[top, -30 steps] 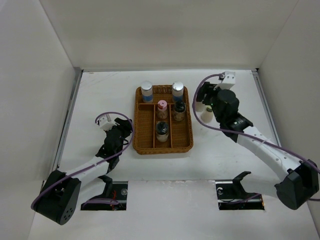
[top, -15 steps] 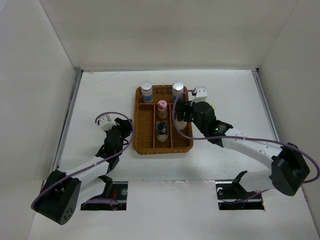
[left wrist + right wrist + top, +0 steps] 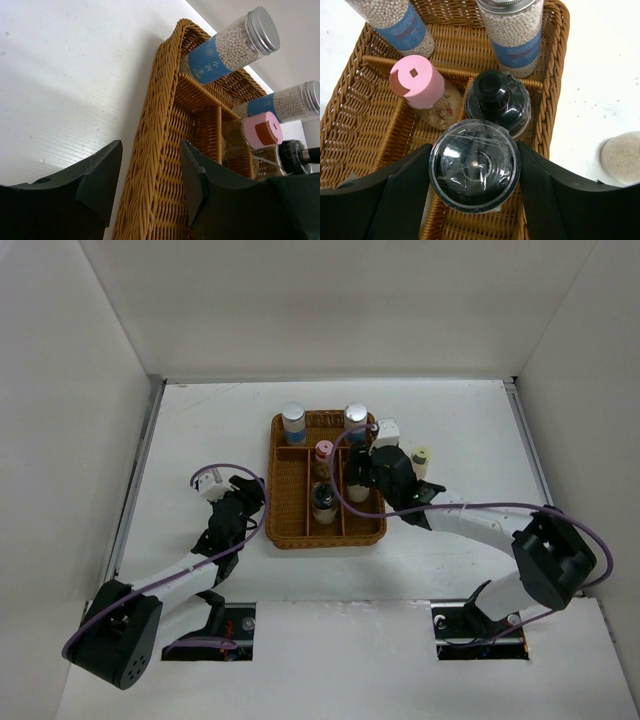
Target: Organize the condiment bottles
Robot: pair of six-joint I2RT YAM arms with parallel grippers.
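The brown wicker tray (image 3: pixel 375 525) holds two blue-labelled, silver-capped bottles (image 3: pixel 293 423) (image 3: pixel 355 418) at its back, a pink-capped shaker (image 3: pixel 322 455) and a black-capped bottle (image 3: pixel 323 502). My right gripper (image 3: pixel 360 478) is shut on a black-lidded jar (image 3: pixel 475 172) over the tray's right column, just in front of another black-capped bottle (image 3: pixel 495 100). I cannot tell if the jar touches the tray floor. A pale-green-capped bottle (image 3: pixel 419 460) stands on the table right of the tray. My left gripper (image 3: pixel 150 185) is open and points toward the tray's left rim (image 3: pixel 160 125) from beside it.
White walls enclose the table on the left, back and right. The tray's left column (image 3: pixel 290 490) holds no bottle in front of the blue-labelled one. The pale bottle (image 3: pixel 621 157) shows just right of the tray in the right wrist view.
My right arm has swung left from the table beside the tray, carrying the black-lidded jar over the tray's right column. The left arm has not moved.
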